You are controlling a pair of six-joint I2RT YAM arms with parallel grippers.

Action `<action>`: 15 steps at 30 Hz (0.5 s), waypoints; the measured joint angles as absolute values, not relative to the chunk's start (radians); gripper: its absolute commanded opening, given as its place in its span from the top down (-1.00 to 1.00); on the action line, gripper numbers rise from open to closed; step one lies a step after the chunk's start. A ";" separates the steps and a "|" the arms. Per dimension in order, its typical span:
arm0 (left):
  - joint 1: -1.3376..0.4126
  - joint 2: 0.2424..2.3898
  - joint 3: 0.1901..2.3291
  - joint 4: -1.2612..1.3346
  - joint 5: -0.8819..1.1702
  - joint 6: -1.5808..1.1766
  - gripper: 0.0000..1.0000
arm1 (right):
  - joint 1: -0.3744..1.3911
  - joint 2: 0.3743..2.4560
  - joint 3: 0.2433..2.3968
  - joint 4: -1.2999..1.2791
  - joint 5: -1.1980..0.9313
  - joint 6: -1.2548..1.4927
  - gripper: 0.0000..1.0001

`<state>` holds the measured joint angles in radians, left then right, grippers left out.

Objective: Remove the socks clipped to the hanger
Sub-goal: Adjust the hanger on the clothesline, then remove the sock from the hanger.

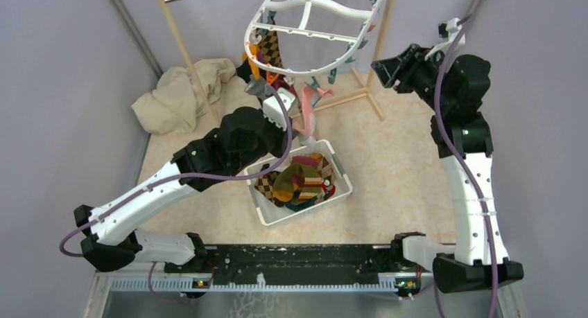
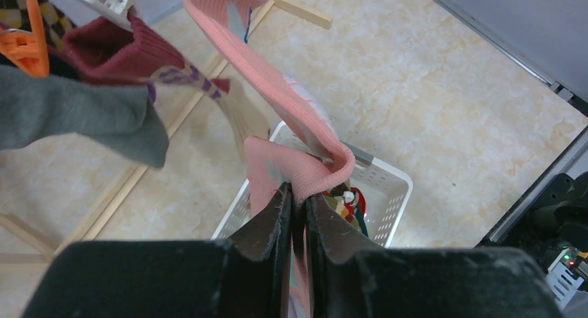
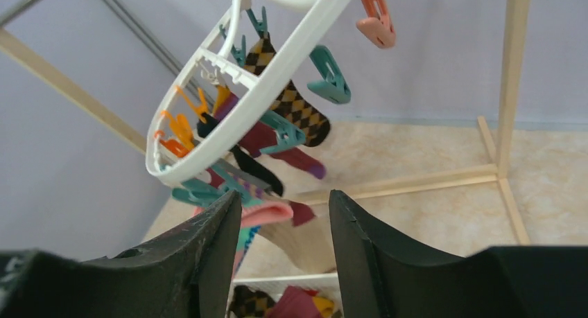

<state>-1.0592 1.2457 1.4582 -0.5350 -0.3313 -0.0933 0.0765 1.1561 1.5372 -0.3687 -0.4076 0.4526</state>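
Observation:
The white hanger (image 1: 251, 28) (image 3: 277, 75) hangs at the top centre with orange and teal pegs under it. Still clipped to it are a brown-yellow argyle sock (image 1: 269, 46) (image 3: 295, 107), a maroon sock (image 2: 111, 48) and a grey sock (image 2: 76, 113). A pink sock (image 2: 277, 89) (image 1: 306, 117) droops from the hanger towards the basket. My left gripper (image 2: 298, 193) (image 1: 295, 117) is shut on a fold of it. Off the hanger's right end my right gripper (image 3: 284, 197) (image 1: 385, 68) stands open, holding nothing.
A white mesh basket (image 1: 340, 167) (image 2: 388, 186) with several loose socks sits on the floor below the hanger. The wooden pole rack (image 1: 184, 51) (image 3: 509, 75) stands around the hanger. A beige cloth heap (image 1: 184, 89) lies at the back left.

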 measured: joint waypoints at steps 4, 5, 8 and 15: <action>-1.059 1.250 1.458 -0.529 -0.328 -0.095 0.66 | 0.105 1.108 1.512 -0.412 -0.403 0.376 0.08; -1.059 1.250 1.458 -0.527 -0.327 -0.096 0.66 | 0.130 1.107 1.512 -0.417 -0.401 0.358 0.09; -1.059 1.250 1.458 -0.519 -0.323 -0.098 0.67 | 0.223 1.112 1.512 -0.447 -0.383 0.302 0.16; -1.060 1.273 1.458 -0.511 -0.319 -0.101 0.67 | 0.439 1.142 1.513 -0.495 -0.293 0.199 0.19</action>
<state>-1.0599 1.2728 1.4582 -0.5114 -0.3195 -0.1009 0.4385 1.1419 1.5127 -0.4946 -0.2932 0.1993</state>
